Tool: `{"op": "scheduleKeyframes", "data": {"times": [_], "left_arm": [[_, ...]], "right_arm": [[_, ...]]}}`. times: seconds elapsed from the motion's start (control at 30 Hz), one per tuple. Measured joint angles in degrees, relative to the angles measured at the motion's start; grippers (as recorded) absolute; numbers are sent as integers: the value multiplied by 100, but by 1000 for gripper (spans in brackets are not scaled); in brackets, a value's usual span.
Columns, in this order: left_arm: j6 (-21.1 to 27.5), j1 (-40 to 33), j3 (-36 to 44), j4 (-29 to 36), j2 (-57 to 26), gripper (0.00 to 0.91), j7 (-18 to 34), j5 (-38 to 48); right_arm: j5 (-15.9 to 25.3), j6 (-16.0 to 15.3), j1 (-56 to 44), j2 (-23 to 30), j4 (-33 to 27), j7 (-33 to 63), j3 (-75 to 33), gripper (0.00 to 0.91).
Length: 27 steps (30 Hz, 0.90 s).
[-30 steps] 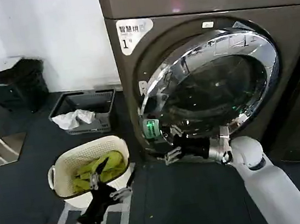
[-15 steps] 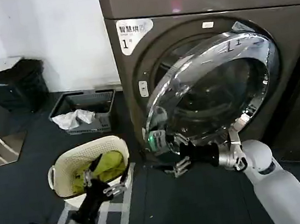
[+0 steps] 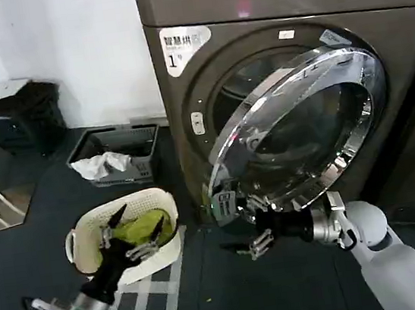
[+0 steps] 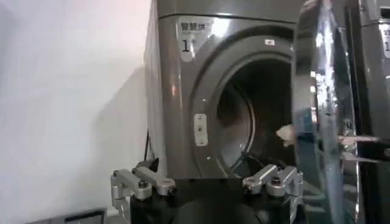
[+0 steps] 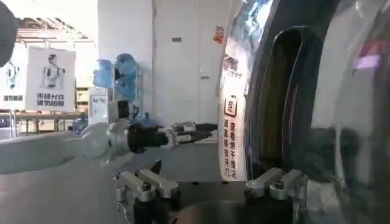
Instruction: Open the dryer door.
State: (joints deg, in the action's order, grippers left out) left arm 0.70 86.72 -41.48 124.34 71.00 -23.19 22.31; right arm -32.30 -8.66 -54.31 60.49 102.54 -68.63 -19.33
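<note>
dryer door (image 3: 304, 131) swung wider, body label "1"

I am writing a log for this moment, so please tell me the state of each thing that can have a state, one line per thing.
dryer door: partly open, swung away from the machine body at its latch side.
right gripper: open, just below the door's lower rim, holding nothing.
left gripper: open, idle above the white basket.
white basket: holds green cloth.
grey crate: holds white cloth.
</note>
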Motion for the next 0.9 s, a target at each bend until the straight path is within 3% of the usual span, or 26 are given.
{"op": "scheduleKeyframes", "data": {"times": [0.43,0.9], "left_arm": [[407,-598,149,-166,-747,907,228,829],[529,-1348,775,-229,-1512,907,529,1286]], "right_arm": [[-28,136,-285,-165,196,-185,-130,907],[-287,271,-975,-511,682,44,-473,907]]}}
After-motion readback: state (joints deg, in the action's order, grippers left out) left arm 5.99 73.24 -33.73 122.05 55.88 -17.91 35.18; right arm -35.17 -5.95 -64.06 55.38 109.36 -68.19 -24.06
